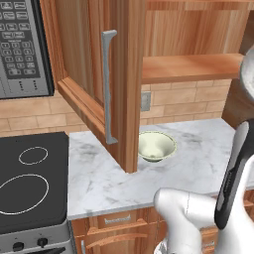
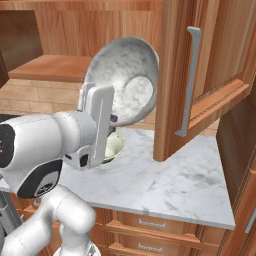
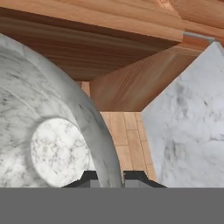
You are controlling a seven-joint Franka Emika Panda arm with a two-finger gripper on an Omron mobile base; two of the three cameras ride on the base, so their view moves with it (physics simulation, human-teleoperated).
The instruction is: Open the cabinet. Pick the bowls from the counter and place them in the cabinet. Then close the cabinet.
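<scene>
Gripper (image 3: pixel 107 178) clamped on the rim of the round grey-white speckled bowl (image 2: pixel 125 82), one dark fingertip either side of the wall in the hand view, bowl tipped on edge with its hollow facing the camera. Held up off the white grey-veined marble counter (image 2: pixel 180 185), roughly level with the bare wooden shelf (image 2: pixel 52 67) of the open reddish-brown cabinet (image 1: pixel 198 67), with that shelf lying beyond and to the left in the right base view. Open raised-panel door (image 2: pixel 172 75) with its long silver bar handle (image 2: pixel 187 82) hanging just to the right of the bowl, close enough to call for care. Second bowl, pale cream-green and round (image 1: pixel 156 146), sitting on the counter below, partly behind the door's edge in the left base view. Judged next: carry forward into the opening and level out before release; exact gap to the shelf edge hard to tell.
</scene>
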